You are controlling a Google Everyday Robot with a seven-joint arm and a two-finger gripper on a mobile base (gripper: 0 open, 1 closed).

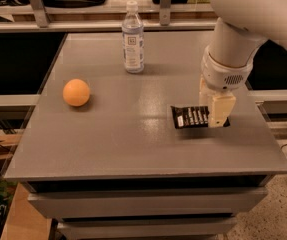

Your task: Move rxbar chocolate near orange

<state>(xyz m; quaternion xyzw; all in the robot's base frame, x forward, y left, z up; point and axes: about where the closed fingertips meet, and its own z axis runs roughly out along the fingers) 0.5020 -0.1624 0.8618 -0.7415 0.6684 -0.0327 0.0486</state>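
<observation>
Gripper (218,115): cream-coloured, pointing straight down from the white arm (231,49), low over the right-hand part of the bench (133,149). Its tip sits at the right end of the bar (189,117) and covers that end from here. It is closed and has hold of the bar.

Bar: a flat black wrapper with white lettering lines, held just above the bench top, long side running left to right. Its left end is free and in plain sight.

Arm: a thick white column, coming in from the upper right corner.

Bottle (133,38): clear, white cap, pale label, standing upright near the back edge of the bench, well apart from the bar and to its left.

Orange (76,92): a plain round fruit resting on the left part of the bench, well apart from the bar, nearer the bottle than the gripper.

Bench: grey top, with drawers below the front edge.
</observation>
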